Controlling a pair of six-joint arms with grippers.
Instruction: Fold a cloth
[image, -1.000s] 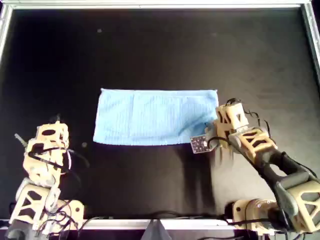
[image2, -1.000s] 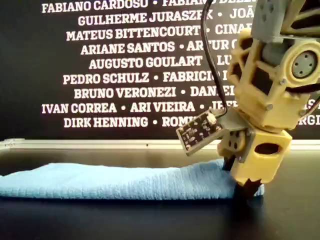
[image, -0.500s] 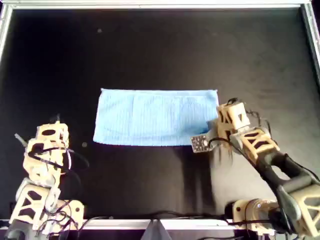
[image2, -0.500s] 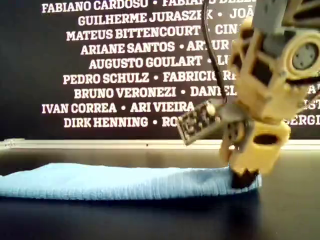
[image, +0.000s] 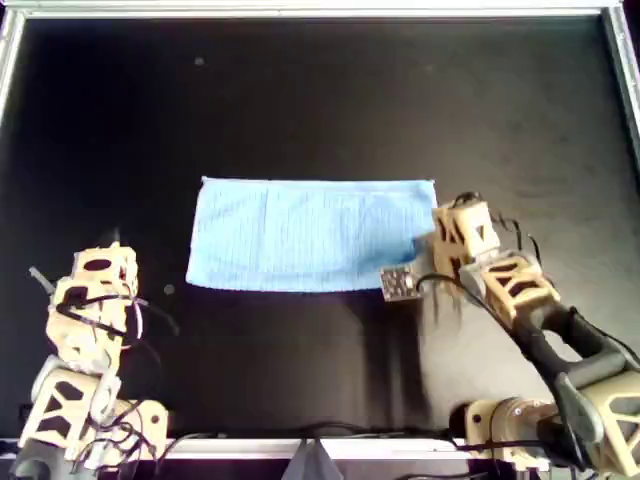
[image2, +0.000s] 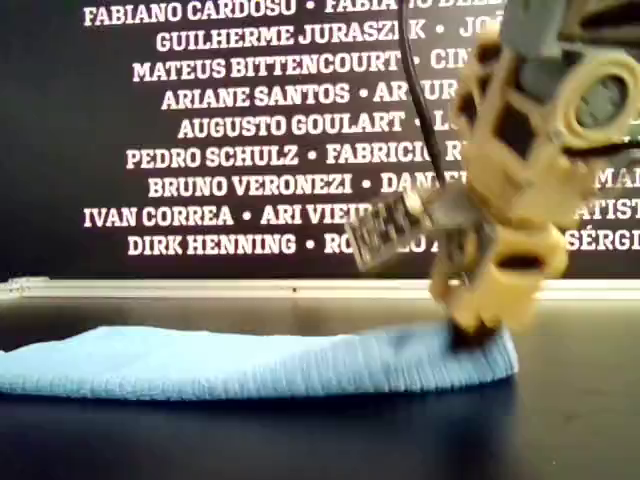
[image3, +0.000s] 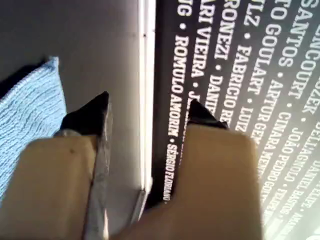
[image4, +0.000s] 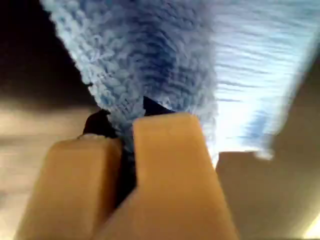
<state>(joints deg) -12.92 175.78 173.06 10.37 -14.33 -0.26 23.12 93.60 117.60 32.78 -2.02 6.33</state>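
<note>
While the cloth lies folded into a long rectangle, the entries read as follows.

Cloth (image: 312, 236): light blue, woven, flat on the black table (image: 320, 90) near the middle of the overhead view; its long edges run across that view.

Right gripper (image4: 125, 122): jaws closed on the cloth's edge, with blue fabric pinched between the dark tips; in the overhead view it sits at the cloth's lower right corner.

Right arm (image: 520, 300): tan, reaching in from the overhead view's lower right; blurred in the exterior view, above the cloth's right end.

Left gripper (image3: 147, 107): jaws apart, nothing between them; the cloth's edge shows beside one finger.

Left arm (image: 85, 330): at the overhead view's lower left, well apart from the cloth.

Backdrop (image2: 250, 130): black wall printed with white names.
</note>
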